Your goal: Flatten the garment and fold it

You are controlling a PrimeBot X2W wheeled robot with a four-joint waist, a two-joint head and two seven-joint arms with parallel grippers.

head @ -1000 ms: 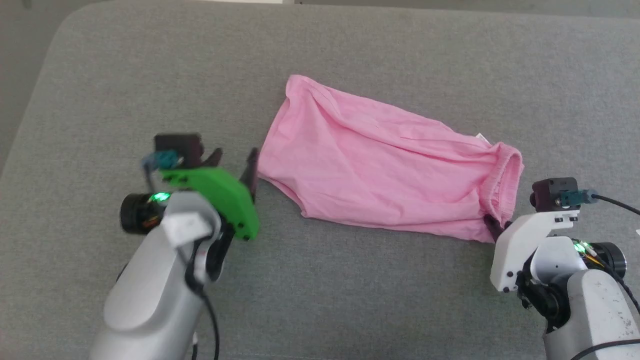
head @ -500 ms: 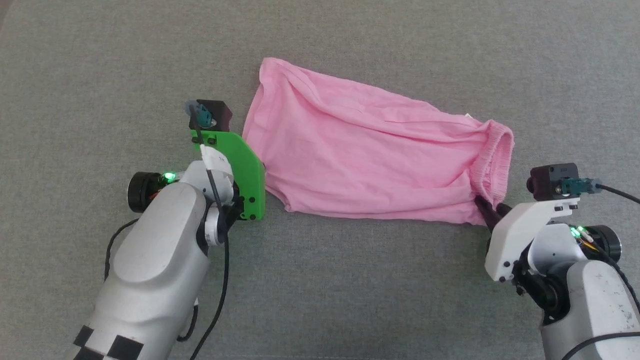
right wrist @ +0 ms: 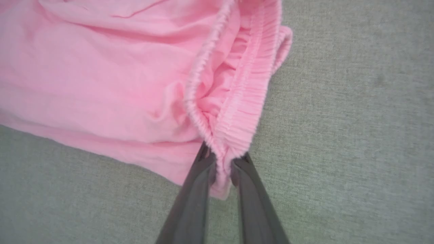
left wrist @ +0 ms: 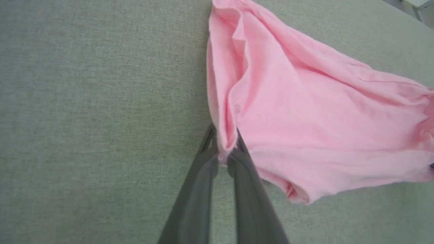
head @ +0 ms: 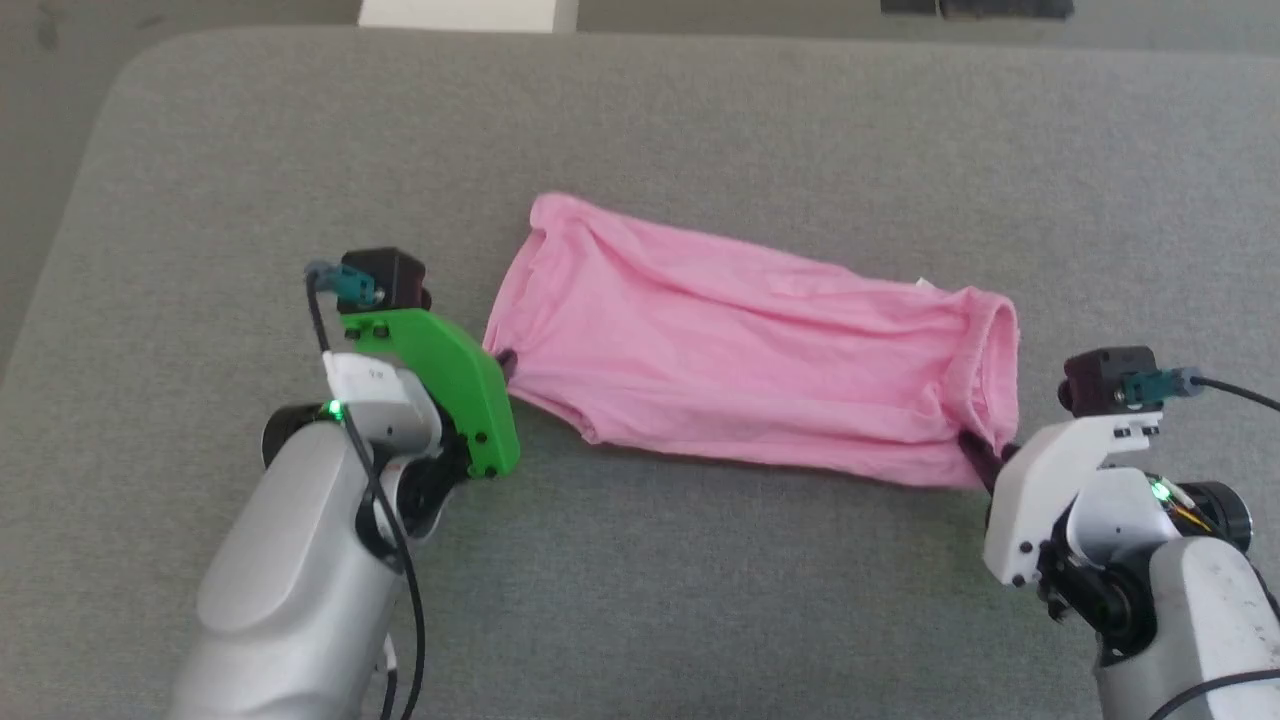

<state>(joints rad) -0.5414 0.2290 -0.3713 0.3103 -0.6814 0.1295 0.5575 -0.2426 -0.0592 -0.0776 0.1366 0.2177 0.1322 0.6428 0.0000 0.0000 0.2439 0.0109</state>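
Observation:
The garment (head: 740,355), pink shorts, lies stretched across the grey cushion, leg hems to the left and gathered waistband (head: 995,370) to the right. My left gripper (head: 505,362) is shut on the near-left leg hem; in the left wrist view the fingers (left wrist: 237,159) pinch a fold of pink cloth (left wrist: 305,112). My right gripper (head: 975,450) is shut on the near end of the waistband, and the right wrist view shows the ruffled elastic (right wrist: 237,112) clamped between the two dark fingers (right wrist: 200,169). A small white label (head: 925,284) peeks out at the far edge.
The grey upholstered surface (head: 640,580) spreads wide all around the shorts, with its rounded far-left corner (head: 130,70) near the top of the head view. A white object (head: 465,14) and dark items (head: 975,8) sit beyond the far edge.
My left gripper has moved in to the leg hem and closed on it. The right gripper has kept its hold on the waistband. The head camera has shifted.

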